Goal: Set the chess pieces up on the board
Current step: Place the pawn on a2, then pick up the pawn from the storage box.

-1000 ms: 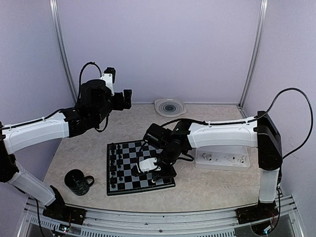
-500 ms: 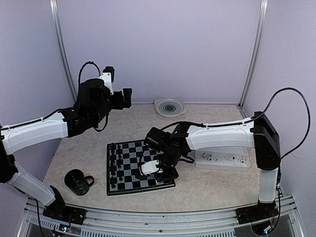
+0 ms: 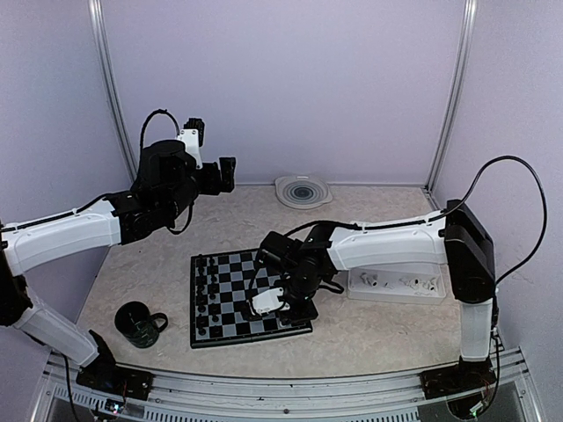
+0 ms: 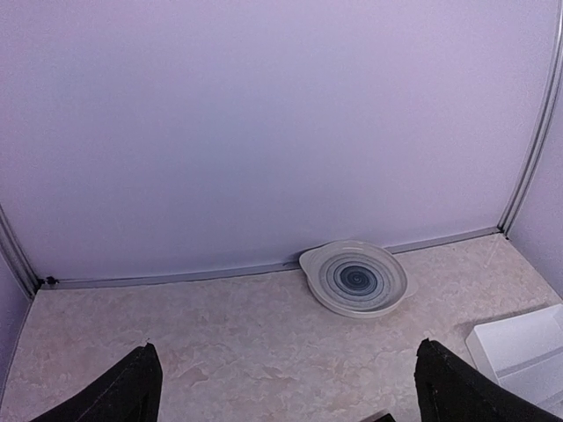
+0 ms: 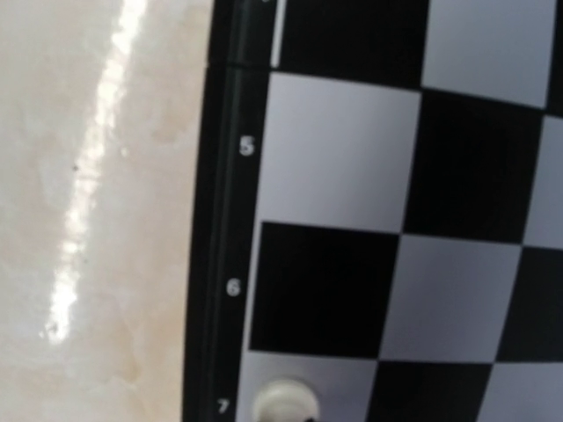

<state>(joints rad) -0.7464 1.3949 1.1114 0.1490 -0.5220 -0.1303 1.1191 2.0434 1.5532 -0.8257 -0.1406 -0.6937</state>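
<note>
White chess piece (image 5: 286,403) stands upright just under the right gripper (image 3: 286,309), on the board's (image 3: 230,268) edge file.
Right jaws almost closed, hold unclear; left gripper (image 4: 283,345) gapes empty, well apart.

The left gripper (image 4: 286,394) stands wide, its dark fingers (image 4: 123,391) at the bottom corners. Between them, farther back, a ringed plate (image 4: 354,279) lies on the marbled table (image 4: 202,330) against the purple wall (image 4: 264,114). A white tray's (image 4: 519,347) corner shows at lower right.
</note>
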